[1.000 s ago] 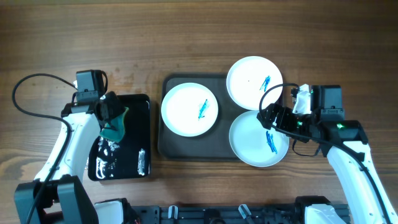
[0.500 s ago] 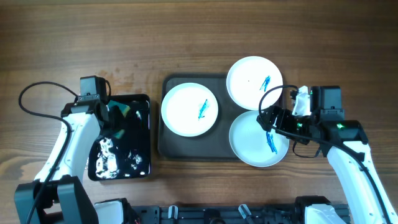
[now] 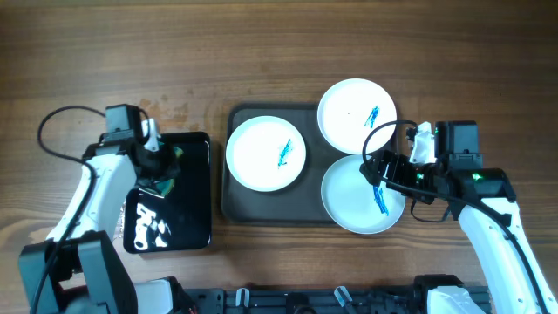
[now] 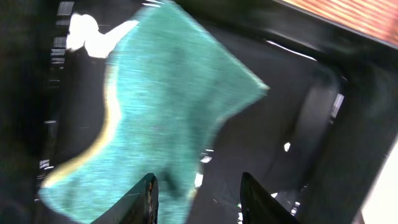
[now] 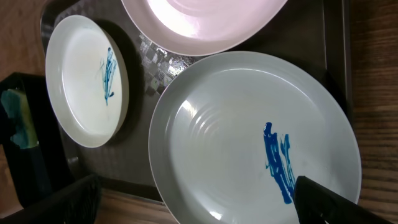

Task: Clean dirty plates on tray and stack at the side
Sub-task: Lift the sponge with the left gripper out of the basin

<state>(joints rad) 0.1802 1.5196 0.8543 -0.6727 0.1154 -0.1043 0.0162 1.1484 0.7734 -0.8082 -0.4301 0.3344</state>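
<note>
Three white plates with blue scribbles lie on the dark grey tray: one at its left, one at the back right, one at the front right. My right gripper is open over the front right plate; its fingers straddle the plate near the blue smear. My left gripper is open over a green sponge. One finger overlaps the sponge and the other is on bare tray.
A smaller glossy black tray with wet reflections lies left of the grey tray, with the sponge in it. Bare wooden table surrounds both trays. The robot base runs along the front edge.
My left gripper has turned and shifted a little over the black tray, and the sponge shows beneath it differently. The right arm has hardly moved.
</note>
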